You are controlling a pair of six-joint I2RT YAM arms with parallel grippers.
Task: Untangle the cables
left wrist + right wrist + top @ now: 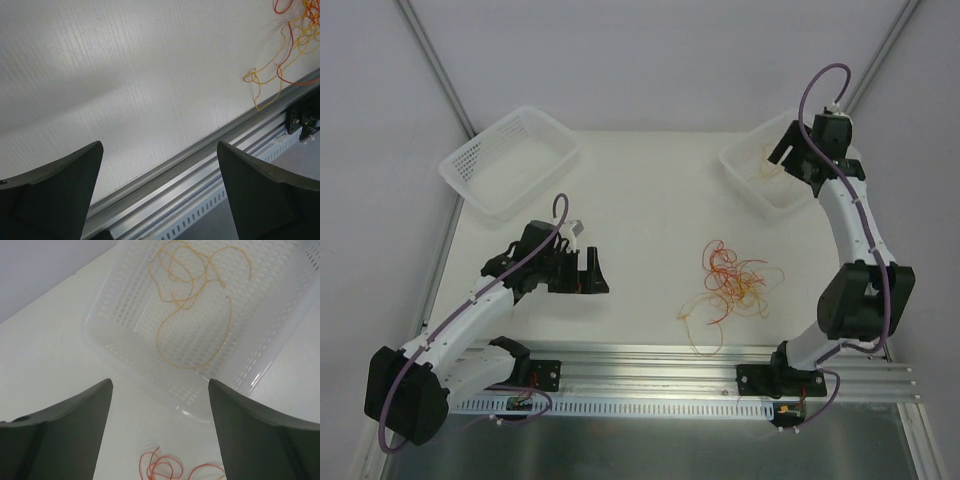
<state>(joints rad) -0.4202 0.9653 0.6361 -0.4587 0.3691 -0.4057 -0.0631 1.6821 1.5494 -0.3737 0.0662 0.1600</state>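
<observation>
Top external: tangle of cables [732, 280] is lying on the white bench [640, 200], right of centre. Red and orange-yellow strands are looping over one another, and orange-yellow loops are trailing toward the near rail [660, 360].

Left arm [470, 325] is reaching in low from the near left. The left jaws are pointing right toward the tangle and sitting well apart from it. Left basket [480, 195] is sitting at the far left.

Right arm [860, 230] is bending up and over the right basket [745, 185] at the far right, with the right jaws hanging above its near-left side.

Left wrist: both dark fingers [50, 195] are showing at the bottom corners. The left jaws are standing wide apart with only bare bench and rail [200, 165] between them. The edge of the tangle [290, 45] is showing at upper right.

Right wrist: fingers [55, 440] are framing the view. The right jaws are standing apart and gripping nothing. One orange-yellow cable [192, 305] is lying loosely coiled on the perforated floor of the basket [280, 315]. A red loop [160, 467] of the tangle is showing on the bench at the bottom edge.
</observation>
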